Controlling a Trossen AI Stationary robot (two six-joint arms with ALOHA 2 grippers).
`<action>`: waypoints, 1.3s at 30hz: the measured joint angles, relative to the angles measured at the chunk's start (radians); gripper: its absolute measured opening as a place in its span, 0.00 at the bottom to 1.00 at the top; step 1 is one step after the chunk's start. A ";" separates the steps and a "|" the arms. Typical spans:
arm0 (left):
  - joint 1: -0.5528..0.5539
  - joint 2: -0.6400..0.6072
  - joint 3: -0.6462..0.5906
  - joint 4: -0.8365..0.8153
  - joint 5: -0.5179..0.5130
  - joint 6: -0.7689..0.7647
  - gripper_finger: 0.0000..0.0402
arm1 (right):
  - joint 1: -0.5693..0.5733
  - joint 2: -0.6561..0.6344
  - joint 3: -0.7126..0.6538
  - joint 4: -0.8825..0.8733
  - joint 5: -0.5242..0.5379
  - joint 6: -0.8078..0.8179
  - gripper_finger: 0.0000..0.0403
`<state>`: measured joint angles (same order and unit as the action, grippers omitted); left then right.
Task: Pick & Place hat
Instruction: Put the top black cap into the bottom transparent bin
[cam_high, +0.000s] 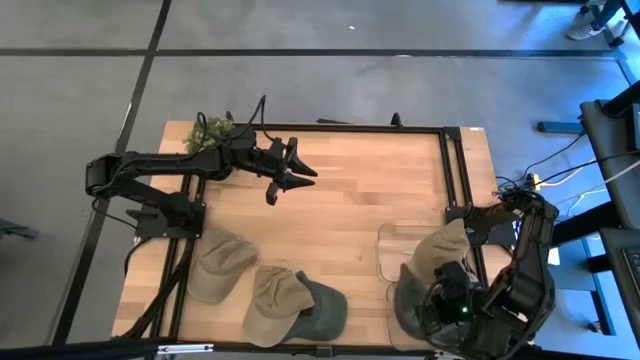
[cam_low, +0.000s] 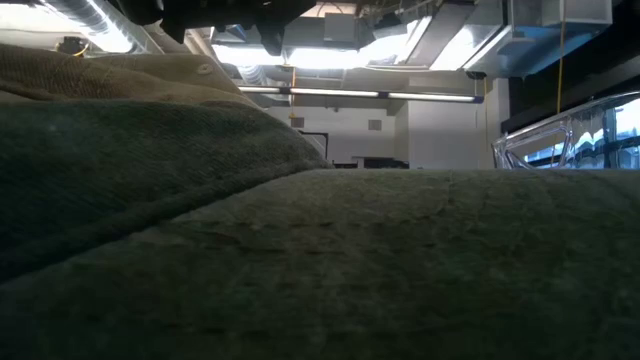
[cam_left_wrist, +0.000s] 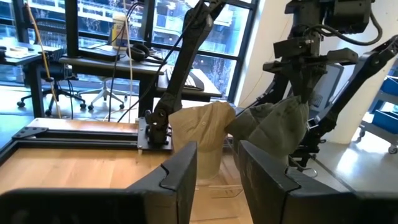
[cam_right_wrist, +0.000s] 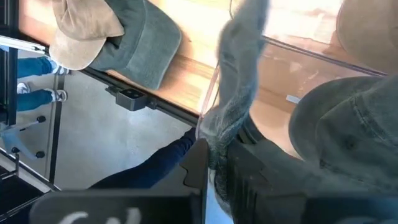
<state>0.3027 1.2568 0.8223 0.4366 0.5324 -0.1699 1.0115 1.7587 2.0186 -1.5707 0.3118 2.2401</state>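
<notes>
Hat (cam_right_wrist: 239, 93), olive green, hangs pinched by its edge in the right claw (cam_right_wrist: 217, 165), held over the clear bin (cam_high: 392, 250) at the table's (cam_high: 380, 190) near right corner. Fingers are clamped narrow on the fabric, so the cap droops freely, probably a grip chosen to let it drop straight in. A tan hat (cam_high: 445, 245) and another green one already sit in the bin.

Left claw (cam_high: 292, 172) waits empty above the far middle of the table, fingers partly apart, clear of the work.

Three caps (cam_high: 270, 290) remain on the near table edge, likely next in line.
</notes>
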 joint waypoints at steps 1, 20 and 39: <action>0.000 0.000 0.000 0.000 0.000 0.000 0.29 | 0.000 0.004 0.000 0.000 -0.003 -0.001 0.10; 0.000 0.000 0.000 0.000 0.000 -0.001 0.29 | 0.006 0.053 0.000 0.002 -0.208 0.006 0.11; 0.000 0.000 0.000 0.000 0.000 -0.006 0.28 | -0.030 0.027 0.001 0.024 -0.070 -0.213 0.51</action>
<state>0.3027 1.2568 0.8223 0.4366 0.5320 -0.1754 0.9810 1.7859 2.0197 -1.5464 0.2415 2.0272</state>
